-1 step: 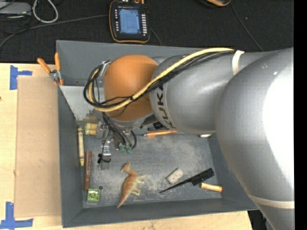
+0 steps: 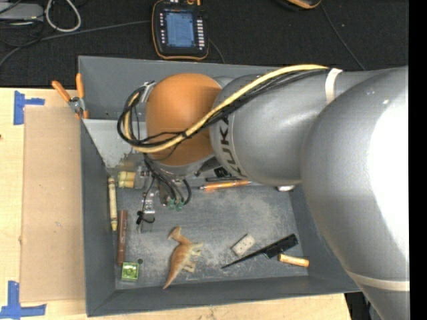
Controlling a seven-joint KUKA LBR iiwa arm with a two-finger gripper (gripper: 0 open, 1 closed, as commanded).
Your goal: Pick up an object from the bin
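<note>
hand (image 2: pixel 147 210) at left of bin (image 2: pixel 94 205) | tan dinosaur (image 2: pixel 179 257) near, head toward hand

Take the fingers (image 2: pixel 145 213) as your mark in the bin (image 2: pixel 200 297). To their left a stick (image 2: pixel 112 205) lies along the wall, with a second stick (image 2: pixel 121 235) beside it, further forward, and a short roll (image 2: pixel 127 179) behind. Right and behind them lies a pencil (image 2: pixel 223 186). In front, slightly right, lies the toy dinosaur (image 2: pixel 180 255). Front-left sits a small cube (image 2: pixel 129 271). Right of the dinosaur lie a small block (image 2: pixel 242 245) and a comb (image 2: pixel 260 252).
</note>
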